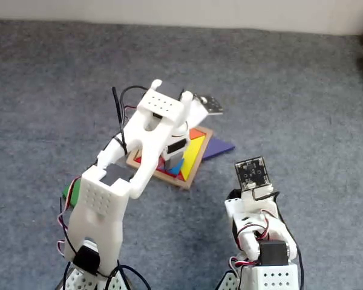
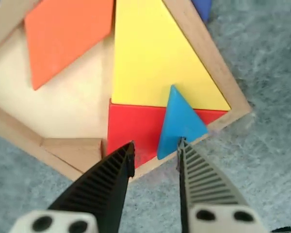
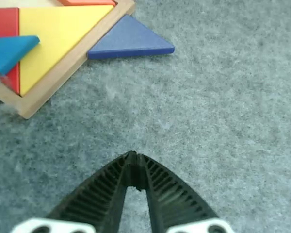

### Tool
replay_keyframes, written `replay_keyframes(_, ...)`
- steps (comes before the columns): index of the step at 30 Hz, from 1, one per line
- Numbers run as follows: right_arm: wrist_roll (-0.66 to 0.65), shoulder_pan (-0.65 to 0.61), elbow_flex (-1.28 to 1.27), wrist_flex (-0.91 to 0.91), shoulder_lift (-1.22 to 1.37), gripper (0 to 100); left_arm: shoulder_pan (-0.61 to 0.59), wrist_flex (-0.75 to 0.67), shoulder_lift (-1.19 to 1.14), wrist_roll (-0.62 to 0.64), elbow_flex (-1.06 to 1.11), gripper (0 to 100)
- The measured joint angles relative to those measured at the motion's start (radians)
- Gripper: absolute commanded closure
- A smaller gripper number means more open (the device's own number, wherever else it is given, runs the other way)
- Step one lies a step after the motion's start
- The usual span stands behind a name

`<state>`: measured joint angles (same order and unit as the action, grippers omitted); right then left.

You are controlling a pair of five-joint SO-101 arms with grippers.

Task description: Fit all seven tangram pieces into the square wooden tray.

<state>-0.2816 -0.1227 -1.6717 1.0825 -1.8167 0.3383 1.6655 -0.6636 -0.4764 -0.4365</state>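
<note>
Left hand point(image 2: 155, 145): fingers parted, nothing gripped, over corner of wooden tray point(image 2: 206, 56). Small light-blue triangle point(image 2: 180, 121) just ahead of fingertips, lying across red piece point(image 2: 131, 127) and yellow triangle point(image 2: 155, 58). Orange piece point(image 2: 63, 34) also in tray. Right hand point(image 3: 136, 159): closed, empty, over grey desk point(image 3: 223, 107), well apart from tray. Dark-blue triangle point(image 3: 128, 41) outside, against tray rim.

The pale wooden tray point(image 2: 219, 77) holds a yellow triangle point(image 2: 155, 63), red piece point(image 2: 131, 128), orange piece point(image 2: 68, 34) and light-blue triangle point(image 2: 179, 124); beside it, a dark-blue triangle point(image 3: 128, 41).
</note>
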Motion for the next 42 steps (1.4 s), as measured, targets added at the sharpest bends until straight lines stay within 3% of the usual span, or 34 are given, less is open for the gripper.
replay_keyframes(17, 0.0, 0.0, 0.0, 0.0, 0.0, 99.2, -0.077, -0.313, 0.029, 0.04, 0.048, 81)
replay_keyframes(30, 0.0, 0.0, 0.0, 0.0, 0.0, 99.2, -0.121, -0.353, 0.023, 0.032, 0.046, 81)
replay_keyframes(42, 0.0, 0.0, 0.0, 0.0, 0.0, 99.2, -0.127, -0.292, 0.023, 0.114, -0.17, 81)
